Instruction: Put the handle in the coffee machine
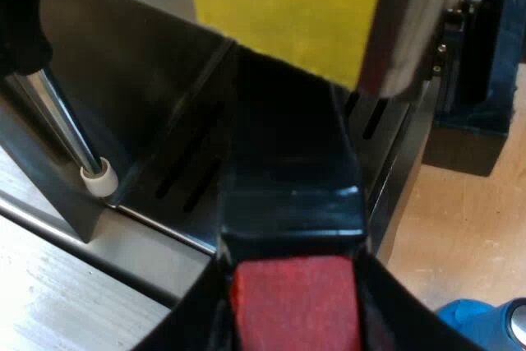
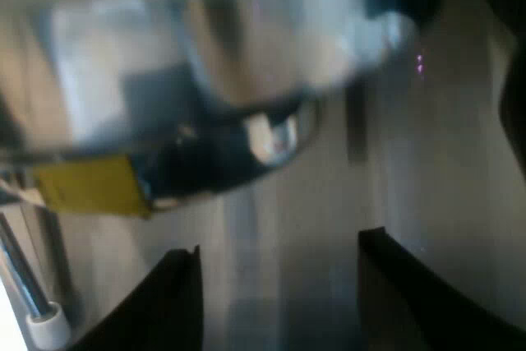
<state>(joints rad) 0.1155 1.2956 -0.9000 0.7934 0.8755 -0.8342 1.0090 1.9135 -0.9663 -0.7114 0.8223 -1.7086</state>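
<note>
handle (image 1: 292,203) clamped in left pincer (image 1: 292,318), at machine (image 1: 123,80)

The handle (image 1: 292,195) lies over the drip tray (image 1: 177,174) (steam wand (image 1: 62,121) beside it), with the tamper (image 1: 481,322) nearby.

Coffee corner, this one: a steel espresso machine (image 1: 140,71) sits on a pale wooden bench (image 1: 460,228), its slotted drip tray (image 1: 185,182) gleaming and a steam wand (image 1: 63,125) hanging over it. There's a red-ended handle (image 1: 292,203) and a blue tamper (image 1: 468,322) too. Kitchen, café or lab, I can't tell.
</note>
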